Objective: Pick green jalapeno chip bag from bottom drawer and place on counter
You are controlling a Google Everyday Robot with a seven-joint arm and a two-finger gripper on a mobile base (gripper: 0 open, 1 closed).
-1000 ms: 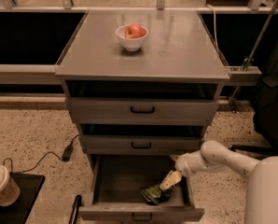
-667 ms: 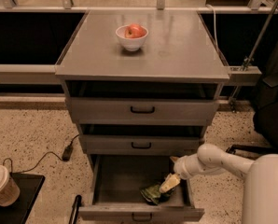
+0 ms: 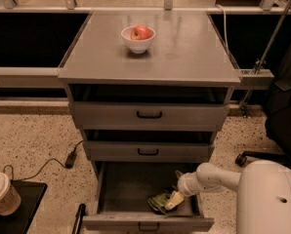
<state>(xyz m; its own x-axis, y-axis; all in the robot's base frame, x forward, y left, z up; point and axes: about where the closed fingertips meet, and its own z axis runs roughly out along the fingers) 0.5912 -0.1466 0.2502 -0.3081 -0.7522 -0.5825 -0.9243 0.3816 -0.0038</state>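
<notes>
Open bottom drawer (image 3: 131,186), gripper (image 3: 174,200) inside against green jalapeno chip bag (image 3: 157,202), bag partly hidden, gripper open

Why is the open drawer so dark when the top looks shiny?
In the camera view, the counter catches overhead light and shows a pale sheen; the bottom drawer lies in the shade of the upper drawers, dimming the green jalapeno chip bag and the gripper close by it.
</notes>
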